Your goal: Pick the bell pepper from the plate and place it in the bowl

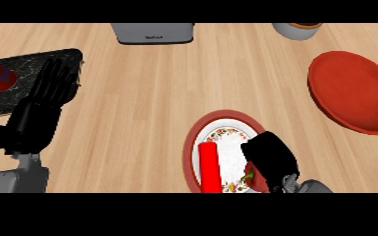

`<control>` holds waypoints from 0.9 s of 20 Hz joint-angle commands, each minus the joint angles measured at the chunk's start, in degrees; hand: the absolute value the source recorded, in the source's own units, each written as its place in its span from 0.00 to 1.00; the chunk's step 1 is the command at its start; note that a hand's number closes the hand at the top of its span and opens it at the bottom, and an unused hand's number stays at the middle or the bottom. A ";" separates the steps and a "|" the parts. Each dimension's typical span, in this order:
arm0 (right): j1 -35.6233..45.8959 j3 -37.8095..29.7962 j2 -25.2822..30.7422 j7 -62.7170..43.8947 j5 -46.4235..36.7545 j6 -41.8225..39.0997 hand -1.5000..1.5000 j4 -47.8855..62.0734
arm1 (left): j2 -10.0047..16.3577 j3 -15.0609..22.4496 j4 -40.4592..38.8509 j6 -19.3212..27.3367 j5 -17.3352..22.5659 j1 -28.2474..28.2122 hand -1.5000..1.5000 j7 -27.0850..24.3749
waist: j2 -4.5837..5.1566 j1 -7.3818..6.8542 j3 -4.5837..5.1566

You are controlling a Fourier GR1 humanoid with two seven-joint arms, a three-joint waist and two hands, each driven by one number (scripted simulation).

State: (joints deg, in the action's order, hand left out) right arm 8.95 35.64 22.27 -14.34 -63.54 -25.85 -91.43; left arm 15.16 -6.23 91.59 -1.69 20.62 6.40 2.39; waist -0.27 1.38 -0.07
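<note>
A red, elongated cylinder (210, 167) lies on the left part of a round plate (193, 139) with a red rim and a flowered middle, near the view's lower edge. My right hand (269, 159) hangs over the plate's right part, right at the bell pepper. A small red and green patch of the pepper shows under that hand. The red bowl (345, 91) stands at the right edge, beyond the plate. My left hand (40, 105) rests open at the left edge, fingers pointing up.
A dark marbled board (29, 67) lies under the left hand at the far left. A grey toaster (153, 32) stands at the back middle, and a grey cup (297, 30) at the back right. Bare wood lies between plate and bowl.
</note>
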 commanded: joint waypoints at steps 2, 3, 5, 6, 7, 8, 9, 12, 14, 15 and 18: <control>-9.01 -5.37 14.89 20.76 9.02 9.21 1.00 -6.34 | 1.54 -2.82 0.89 -0.30 1.60 -0.74 0.50 0.05 | -0.36 2.10 -0.25; -10.77 -7.85 17.89 24.37 11.40 10.31 1.00 -8.14 | 0.83 -2.21 0.21 -0.04 0.99 -1.30 0.50 -0.33 | -0.26 2.34 -0.13; -12.25 -14.84 23.31 30.63 15.22 14.29 1.00 -9.24 | 0.26 -1.24 0.50 -0.09 -0.16 -2.35 0.50 -1.42 | -0.33 2.61 -0.11; -15.31 -17.19 24.75 33.48 16.95 17.21 1.00 -9.07 | 0.97 -2.41 1.07 -0.91 1.19 -3.46 0.50 -1.01 | -0.40 2.22 -0.11; -16.84 -20.78 26.69 35.24 19.23 17.98 1.00 -10.07 | 0.97 -2.19 0.73 -1.35 1.34 -3.04 0.50 -0.81 | -0.29 2.02 -0.02; -17.21 -24.45 27.29 37.95 22.08 19.58 1.00 -8.49 | -1.55 -0.30 2.18 1.32 -0.92 -4.52 0.50 -1.52 | -0.32 1.89 -0.09; -18.77 -28.34 29.20 40.00 23.98 20.95 1.00 -7.33 | 0.55 -2.14 0.81 0.25 0.60 -1.72 0.50 -0.33 | -0.25 2.69 -0.07; -20.49 -37.85 29.66 41.33 31.05 21.43 1.00 -8.61 | 0.77 -2.18 -0.10 -2.14 0.73 -3.71 0.50 -2.50 | -0.17 1.45 0.08; -22.36 -43.59 29.85 40.63 34.95 21.50 1.00 -11.20 | 0.17 -1.29 1.28 0.28 -0.33 -1.32 0.50 -0.48 | -0.36 2.11 0.10; -22.53 -47.17 31.02 42.54 37.18 20.78 1.00 -8.42 | -0.57 -0.82 -0.84 -1.75 0.13 -3.82 0.50 -2.08 | -0.14 1.36 0.11; -23.95 -55.66 31.94 42.48 42.04 18.74 1.00 -7.58 | -0.48 -0.45 2.06 -0.08 -0.53 -2.97 0.50 0.12 | -0.17 0.76 0.10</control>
State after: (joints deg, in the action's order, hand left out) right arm -12.77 -9.66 52.43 26.82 -27.63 -6.38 -99.44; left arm 15.30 -7.44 92.84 -2.12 20.64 3.97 1.96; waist -0.49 2.70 0.00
